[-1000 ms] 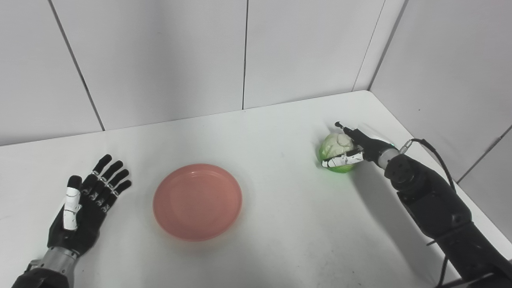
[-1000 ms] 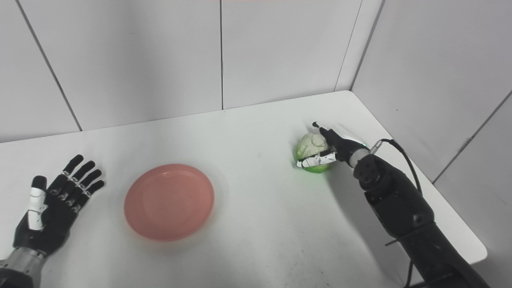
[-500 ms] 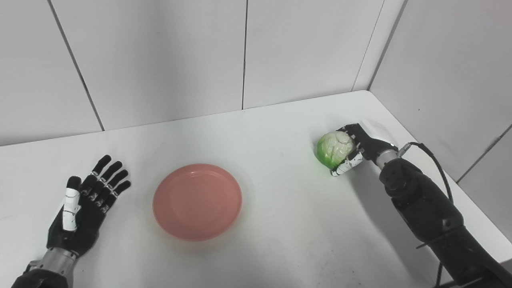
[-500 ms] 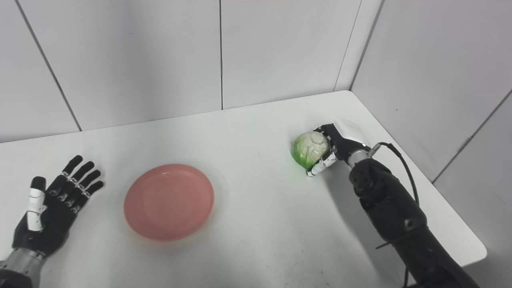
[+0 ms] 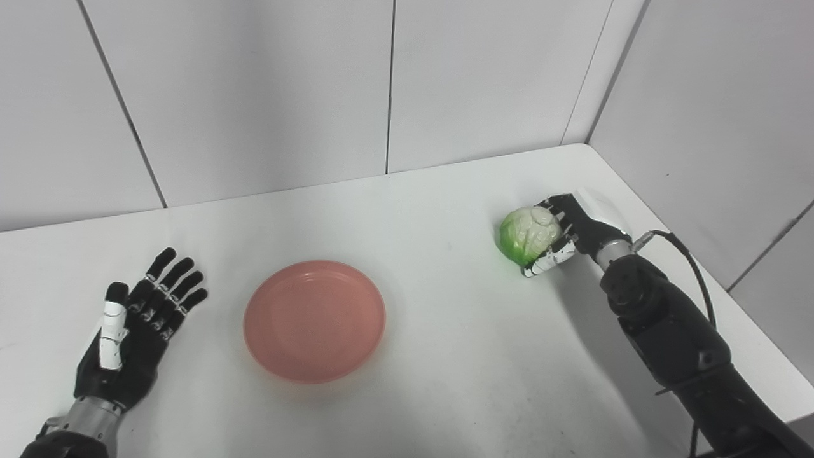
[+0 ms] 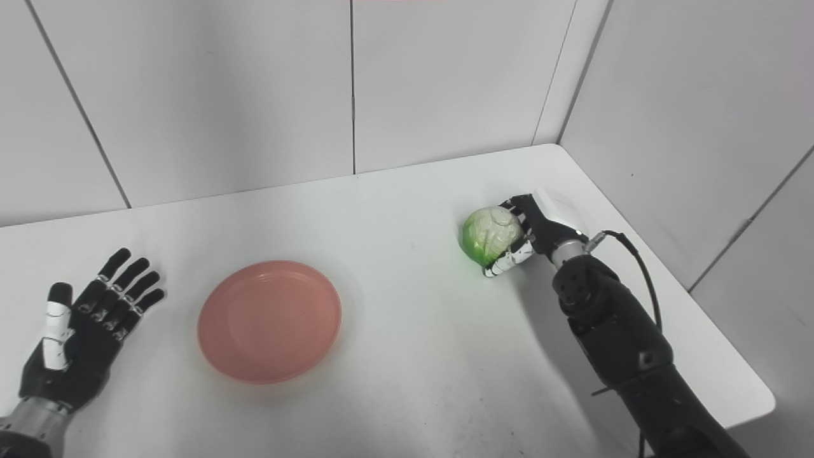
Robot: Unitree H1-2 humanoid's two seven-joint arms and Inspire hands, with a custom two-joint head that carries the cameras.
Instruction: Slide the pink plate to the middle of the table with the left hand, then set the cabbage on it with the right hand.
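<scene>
The pink plate (image 5: pixel 314 320) lies flat on the white table (image 5: pixel 445 356), a little left of the middle, with nothing on it. At the right, my right hand (image 5: pixel 568 234) is shut on the cabbage (image 5: pixel 528 233), a pale green and white ball held just above the tabletop, its fingers wrapped behind and under it. The same cabbage (image 6: pixel 488 234) shows left of the hand in the right eye view. My left hand (image 5: pixel 138 327) rests open, fingers spread, on the table to the left of the plate and apart from it.
White wall panels close the table at the back and right. The table's right edge (image 6: pixel 731 343) runs close beside my right arm (image 6: pixel 617 337). Bare tabletop lies between the plate and the cabbage.
My right hand closed around the cabbage, lifted it off the table and carried it slightly left. The left hand and the plate have stayed where they were.
</scene>
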